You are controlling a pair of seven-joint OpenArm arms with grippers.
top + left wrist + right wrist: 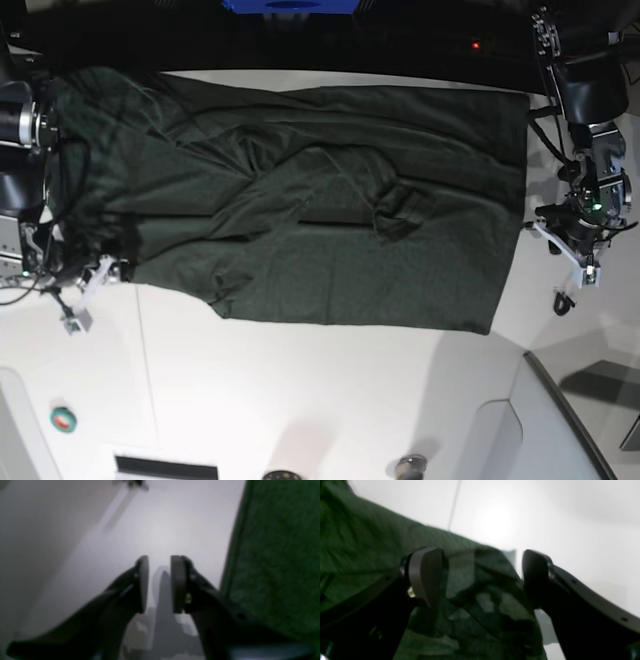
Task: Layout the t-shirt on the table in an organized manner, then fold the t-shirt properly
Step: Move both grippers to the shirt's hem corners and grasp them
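t-shirt (300, 230): we see it spread across the upper half of the base frame, dark green, lying on the worktop (300, 400). Wrinkled, with a bunched fold right of centre. Right edge fairly straight, lower edge runs slightly diagonal.

worktop: white, fills the lower half of the base frame; a thin seam line runs down at lower left.

left tool (159, 583): at the right edge of the base frame, just beside the shirt's right edge. In the left wrist view we see the pads parted by a narrow gap with only white worktop between them; nothing gripped. The shirt fills the right side of that view, apart from the pads.

right tool (482, 577): at the left edge of the base frame, at the shirt's lower left corner. In the right wrist view we see the jaws spread wide, with a rumpled bit of shirt lying between them. Left pad (425, 575) sits over the cloth, right pad over the cloth's edge and the white worktop. Not clamped on anything.

image quality: both wrist views blurred; we cannot tell whether the right tool's pads touch the cloth.

other items: small green-and-red round object (63, 419) at lower left of the base frame, well apart from the shirt.
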